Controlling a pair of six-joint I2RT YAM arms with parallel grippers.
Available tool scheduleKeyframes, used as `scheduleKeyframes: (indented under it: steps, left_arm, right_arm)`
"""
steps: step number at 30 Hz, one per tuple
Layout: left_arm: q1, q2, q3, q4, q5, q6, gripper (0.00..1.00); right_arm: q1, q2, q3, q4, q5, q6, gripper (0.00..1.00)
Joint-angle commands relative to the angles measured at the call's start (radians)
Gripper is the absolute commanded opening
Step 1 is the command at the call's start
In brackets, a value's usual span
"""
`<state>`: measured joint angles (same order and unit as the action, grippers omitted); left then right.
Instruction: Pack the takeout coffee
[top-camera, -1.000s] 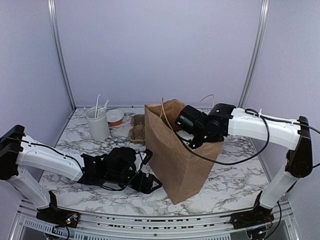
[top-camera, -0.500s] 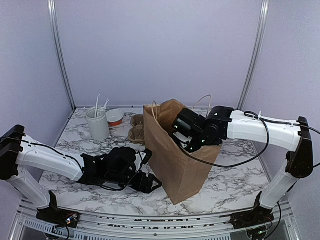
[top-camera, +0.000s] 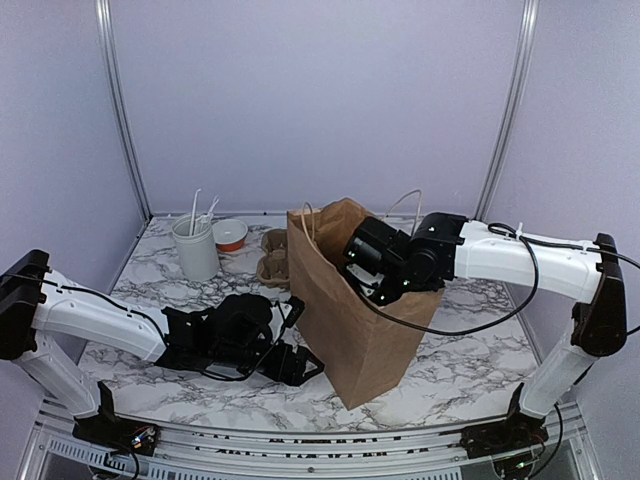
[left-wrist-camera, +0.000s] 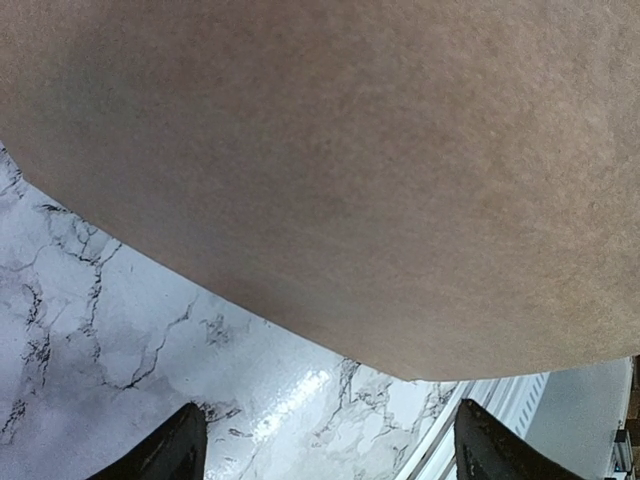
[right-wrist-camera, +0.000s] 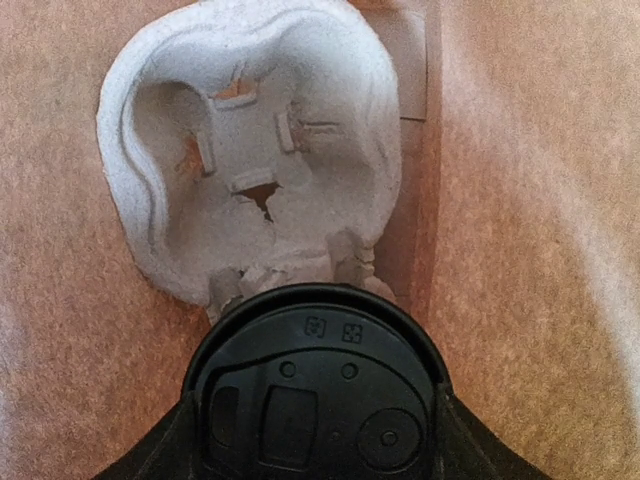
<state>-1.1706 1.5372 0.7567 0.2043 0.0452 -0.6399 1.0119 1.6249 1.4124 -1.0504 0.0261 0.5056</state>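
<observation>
Inside the brown paper bag (top-camera: 350, 320), the right gripper (right-wrist-camera: 318, 445) is clamped on the takeout coffee (right-wrist-camera: 315, 385). Only its black dome lid shows, upright at the near end of the pale moulded-pulp cup carrier (right-wrist-camera: 250, 150), likely for seating. The left gripper (left-wrist-camera: 325, 452), fingers apart and empty, lies beside the bag's near-left wall, probably to brace it.

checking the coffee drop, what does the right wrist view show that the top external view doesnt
Only the right wrist view: the takeout coffee, black dome lid up, gripped between the right gripper's fingers, and beyond it a moulded pulp cup carrier on the bag's floor, one socket empty.
Only the top external view: the left gripper open beside the bag's base, plus a white cup of utensils, a small bowl and a second pulp carrier at the back left.
Both: the brown paper bag.
</observation>
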Motion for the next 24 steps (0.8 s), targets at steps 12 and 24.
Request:
scheduleKeyframes:
  steps: [12,24]
  left_arm:
    - [0.0,-0.025,0.049,-0.04,-0.034,0.026,0.86]
    - [0.006,-0.014,0.066,-0.042,-0.028,0.037,0.86]
  right_arm:
    - [0.011,-0.004,0.07,-0.072,0.028,0.013,0.64]
    - [0.011,-0.005,0.129,-0.114,0.032,0.004,0.77]
